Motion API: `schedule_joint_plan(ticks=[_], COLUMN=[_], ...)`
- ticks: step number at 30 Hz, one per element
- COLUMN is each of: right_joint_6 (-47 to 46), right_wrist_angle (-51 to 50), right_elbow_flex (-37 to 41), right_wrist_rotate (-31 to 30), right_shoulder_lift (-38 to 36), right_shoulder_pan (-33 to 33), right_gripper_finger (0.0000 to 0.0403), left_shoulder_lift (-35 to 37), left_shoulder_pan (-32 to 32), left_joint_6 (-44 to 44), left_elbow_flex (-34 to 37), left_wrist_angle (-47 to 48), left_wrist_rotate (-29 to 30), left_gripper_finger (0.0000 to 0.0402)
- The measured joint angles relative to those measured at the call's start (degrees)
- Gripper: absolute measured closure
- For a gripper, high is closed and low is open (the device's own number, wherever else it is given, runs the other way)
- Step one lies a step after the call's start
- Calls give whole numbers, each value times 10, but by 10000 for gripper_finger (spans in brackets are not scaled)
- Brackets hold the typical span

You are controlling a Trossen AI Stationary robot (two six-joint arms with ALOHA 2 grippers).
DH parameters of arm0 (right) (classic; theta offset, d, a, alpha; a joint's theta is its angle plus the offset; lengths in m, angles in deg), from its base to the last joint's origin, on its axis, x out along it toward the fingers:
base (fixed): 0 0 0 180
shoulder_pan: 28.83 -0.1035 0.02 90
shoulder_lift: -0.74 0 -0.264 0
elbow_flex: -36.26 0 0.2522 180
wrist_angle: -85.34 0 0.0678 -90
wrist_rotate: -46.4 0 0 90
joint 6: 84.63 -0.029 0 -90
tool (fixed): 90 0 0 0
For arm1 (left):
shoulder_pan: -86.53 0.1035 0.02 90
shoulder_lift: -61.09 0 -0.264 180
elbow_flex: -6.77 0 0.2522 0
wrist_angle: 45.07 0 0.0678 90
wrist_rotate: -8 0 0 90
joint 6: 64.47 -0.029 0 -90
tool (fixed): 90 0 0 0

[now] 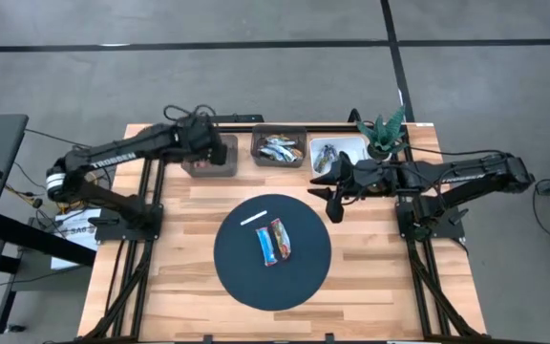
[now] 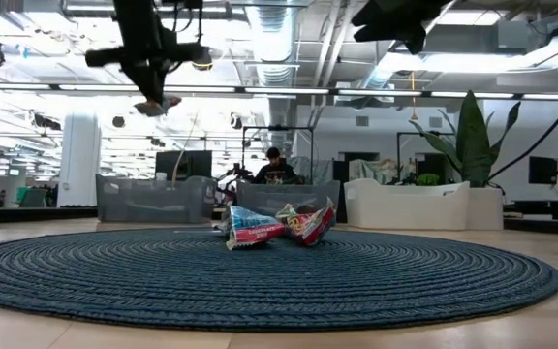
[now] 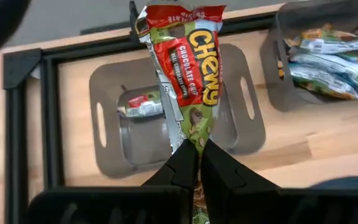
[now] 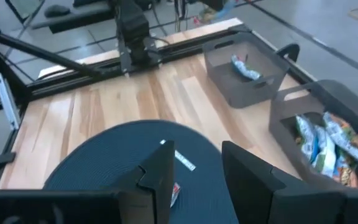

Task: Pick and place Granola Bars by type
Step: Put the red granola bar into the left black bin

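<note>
My left gripper (image 3: pixel 197 163) is shut on a red and green-brown granola bar (image 3: pixel 185 68) and hangs over the left grey bin (image 1: pixel 208 157). One red bar (image 3: pixel 143 102) lies on that bin's floor. In the low view this gripper (image 2: pixel 153 97) is high above the table. My right gripper (image 4: pixel 197 180) is open and holds nothing. It hovers above the wood between the round dark mat (image 1: pixel 246 277) and the white bin. A blue-white bar (image 1: pixel 267 246) and a red-orange bar (image 1: pixel 282 237) lie side by side on the mat, touching in the low view. My left gripper pinches the bar's green-brown end (image 3: pixel 194 138) between its two fingers. The fingers come from above, pointing down, along the bar's length. The bar is lifted clear and hangs below the fingertips, its red end (image 3: pixel 179 15) lowest, above the left bin's opening.
The middle grey bin (image 1: pixel 279 150) holds several blue-white and green bars. The white bin (image 1: pixel 340 153) also holds bars. A potted plant (image 1: pixel 386 134) stands at the far right corner. A small white strip (image 1: pixel 254 217) lies on the mat. A person sits in the room beyond.
</note>
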Motion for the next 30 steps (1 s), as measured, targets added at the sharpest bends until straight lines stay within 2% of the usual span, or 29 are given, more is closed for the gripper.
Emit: schedule_joint_plan(ticks=[6, 11, 21, 24, 30], right_joint_6=[3, -20, -11, -11, -11], right_wrist_angle=[21, 30, 32, 32, 32], right_elbow_flex=[0, 0, 0, 0, 0], right_wrist_rotate=[-5, -101, -103, -103, -103], right_shoulder_lift=[0, 0, 0, 0, 0], right_shoulder_pan=[28, 38, 44, 44, 44], right_gripper_finger=[278, 278, 278, 278, 278], left_shoulder_lift=[-7, -10, -10, -10, -10], left_shoulder_pan=[101, 143, 154, 154, 155], left_joint_6=[-52, -54, -84, -98, -100], left_elbow_flex=[47, 83, 119, 125, 125], left_wrist_angle=[-93, -136, -150, -157, -166], left_wrist_rotate=[-98, -157, -189, -190, -170], left_gripper_finger=[395, 395, 388, 365, 295])
